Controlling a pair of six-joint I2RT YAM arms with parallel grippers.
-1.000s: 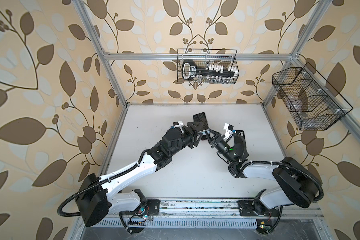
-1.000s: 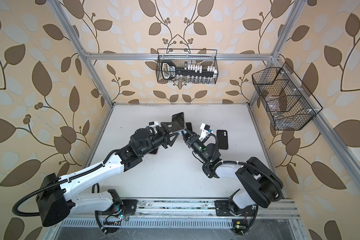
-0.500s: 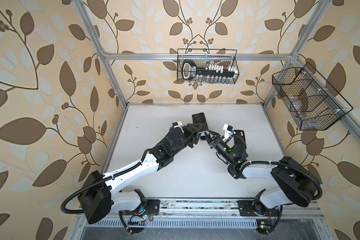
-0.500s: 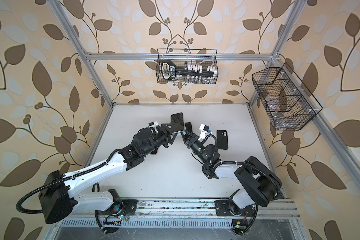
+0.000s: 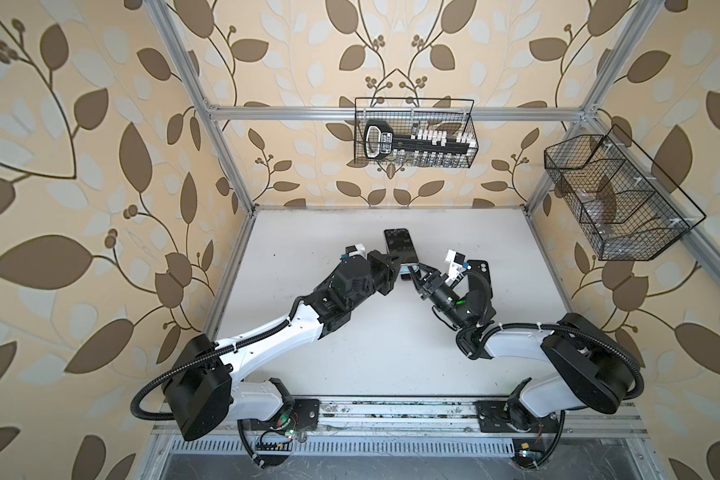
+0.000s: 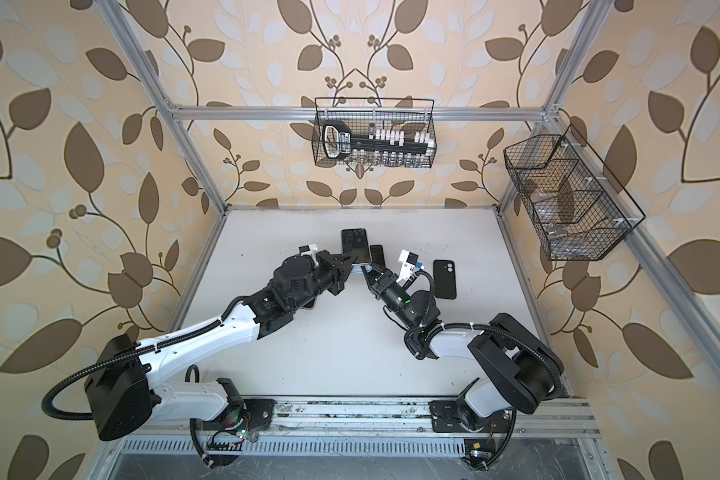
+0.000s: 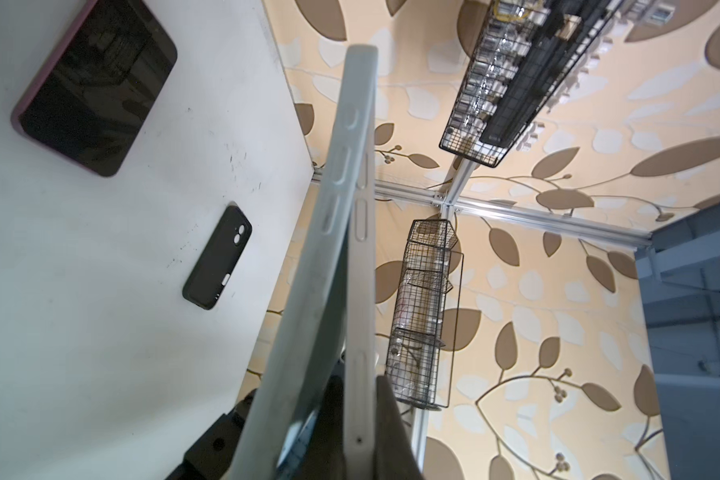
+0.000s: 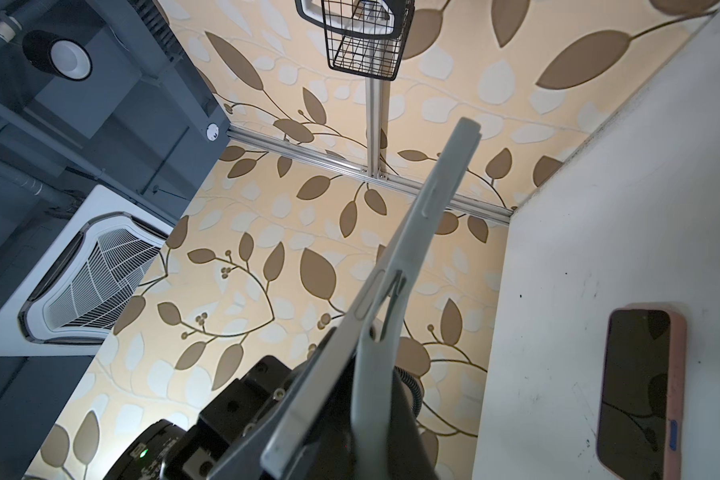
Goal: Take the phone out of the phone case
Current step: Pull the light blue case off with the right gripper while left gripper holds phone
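Left gripper (image 5: 399,269) is clamping the phone (image 5: 400,245), right gripper (image 5: 412,274) is pinching the phone case (image 8: 375,386) mid-air — gripped end is gaping apart, far end not yet free.

Left arm (image 5: 267,336) and right arm (image 5: 512,347) wear white shells with black joints; left gripper (image 5: 400,265) and right gripper (image 5: 413,272) are black; a corrugated black cable (image 5: 142,399) loops at eight o'clock.

Back wire basket (image 5: 412,99), side wire basket (image 5: 641,245)
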